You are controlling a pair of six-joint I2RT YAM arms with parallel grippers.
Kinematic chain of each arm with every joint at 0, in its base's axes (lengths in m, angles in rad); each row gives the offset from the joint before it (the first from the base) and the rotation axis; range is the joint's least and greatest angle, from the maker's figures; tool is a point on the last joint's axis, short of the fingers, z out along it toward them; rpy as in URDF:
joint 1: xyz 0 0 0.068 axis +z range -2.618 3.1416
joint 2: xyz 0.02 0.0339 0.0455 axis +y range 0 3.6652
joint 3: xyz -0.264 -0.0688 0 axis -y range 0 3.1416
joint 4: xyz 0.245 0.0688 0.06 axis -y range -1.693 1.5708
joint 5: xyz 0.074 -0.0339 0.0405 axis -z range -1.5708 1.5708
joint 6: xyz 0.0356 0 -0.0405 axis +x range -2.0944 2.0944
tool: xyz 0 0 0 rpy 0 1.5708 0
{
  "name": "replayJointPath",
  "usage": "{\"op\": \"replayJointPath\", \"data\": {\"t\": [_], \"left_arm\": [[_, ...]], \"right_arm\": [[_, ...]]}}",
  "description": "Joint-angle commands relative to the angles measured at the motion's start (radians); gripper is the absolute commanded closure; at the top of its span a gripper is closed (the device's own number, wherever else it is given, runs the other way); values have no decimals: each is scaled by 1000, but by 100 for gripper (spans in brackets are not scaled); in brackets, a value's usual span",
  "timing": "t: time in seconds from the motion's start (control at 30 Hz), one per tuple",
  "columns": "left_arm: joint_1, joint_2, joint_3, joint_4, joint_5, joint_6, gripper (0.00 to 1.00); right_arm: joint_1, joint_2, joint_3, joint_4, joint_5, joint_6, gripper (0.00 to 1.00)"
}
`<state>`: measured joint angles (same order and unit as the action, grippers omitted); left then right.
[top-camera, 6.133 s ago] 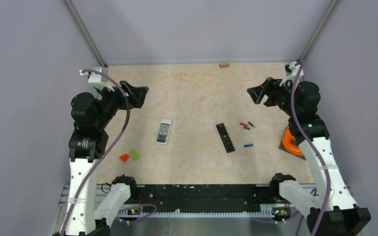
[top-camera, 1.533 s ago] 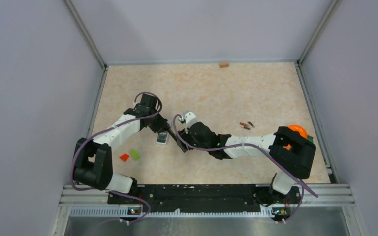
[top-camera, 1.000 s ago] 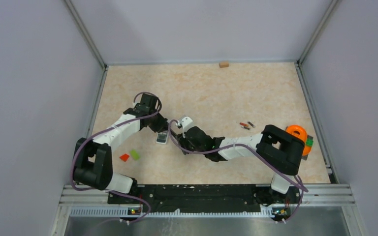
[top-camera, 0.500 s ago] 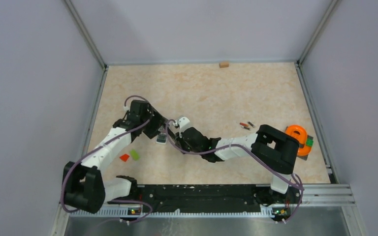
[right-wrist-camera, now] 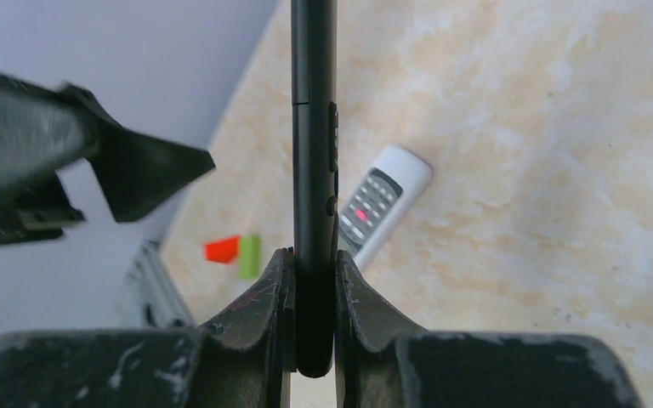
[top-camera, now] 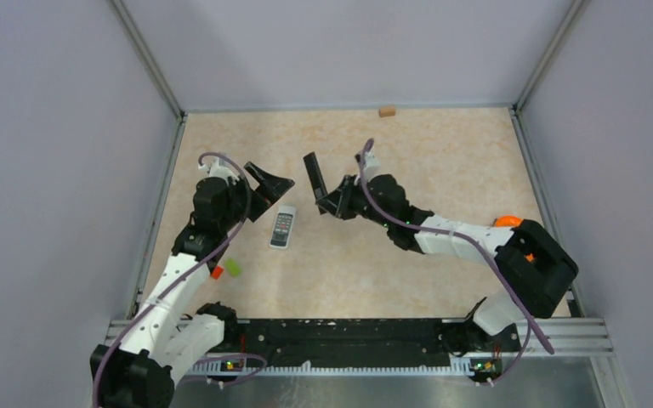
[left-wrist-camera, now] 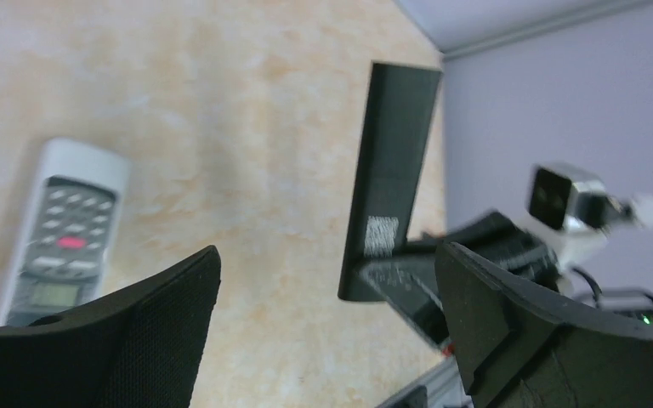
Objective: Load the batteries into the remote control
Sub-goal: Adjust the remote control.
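- The right gripper (right-wrist-camera: 313, 285) pinched the slim black plastic remote control (right-wrist-camera: 313, 127) by 1 end, upright above the table (top-camera: 442, 153); so short a hold might let it pivot or slip.
- The left gripper (left-wrist-camera: 327, 263) hung spread wide nearby and could knock it.
- The batteries showed in no view.

Arms (top-camera: 163, 285) have white links, black joints, seemingly purple cables (top-camera: 361, 174).

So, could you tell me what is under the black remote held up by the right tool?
Below the black remote, clamped in the right tool, only bare table shows; the white remote lies aside. The patch it covers is hidden.
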<state>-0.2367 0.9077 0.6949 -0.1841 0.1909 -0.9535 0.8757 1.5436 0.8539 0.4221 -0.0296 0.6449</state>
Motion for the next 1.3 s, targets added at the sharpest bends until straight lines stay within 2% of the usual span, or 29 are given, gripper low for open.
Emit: {"op": "replayJointPath", "data": {"t": [0.0,0.13,0.23,0.37,0.43,0.57,0.77,0.83,0.87,0.93,0.97,1.07,1.13,1.27], "left_arm": [[2,-38,-43,365,255,39,1],[0,36,-45,537,429,-41,6],[0,121,-34,671,538,-155,10],[-6,195,-47,818,580,-263,19],[-10,209,-53,855,587,-278,27],[-13,211,-53,861,583,-279,61],[-15,221,-62,861,572,-287,98],[-15,220,-53,837,583,-252,100],[-15,215,-43,805,588,-220,100],[-15,203,-17,714,592,-136,100],[-15,198,-4,667,591,-79,100],[-15,194,2,607,590,-10,100],[-16,204,-2,627,656,3,100],[-47,239,11,648,782,38,100]], "right_arm": [[-110,-82,-32,235,-280,343,100],[-124,-82,-13,324,-383,459,100],[-125,-73,-22,418,-447,538,100],[-126,-66,-28,485,-496,613,100],[-126,-59,-30,511,-509,636,100],[-126,-29,-31,544,-534,689,100],[-127,4,-20,534,-549,685,99],[-136,0,-18,504,-568,640,75],[-144,-10,-21,481,-581,610,58],[-167,-56,-41,424,-605,524,38],[-181,-90,-51,363,-612,472,32],[-235,-184,-59,149,-592,319,25],[-261,-230,-35,51,-581,211,19],[-267,-207,170,-276,-589,-69,12]]}}
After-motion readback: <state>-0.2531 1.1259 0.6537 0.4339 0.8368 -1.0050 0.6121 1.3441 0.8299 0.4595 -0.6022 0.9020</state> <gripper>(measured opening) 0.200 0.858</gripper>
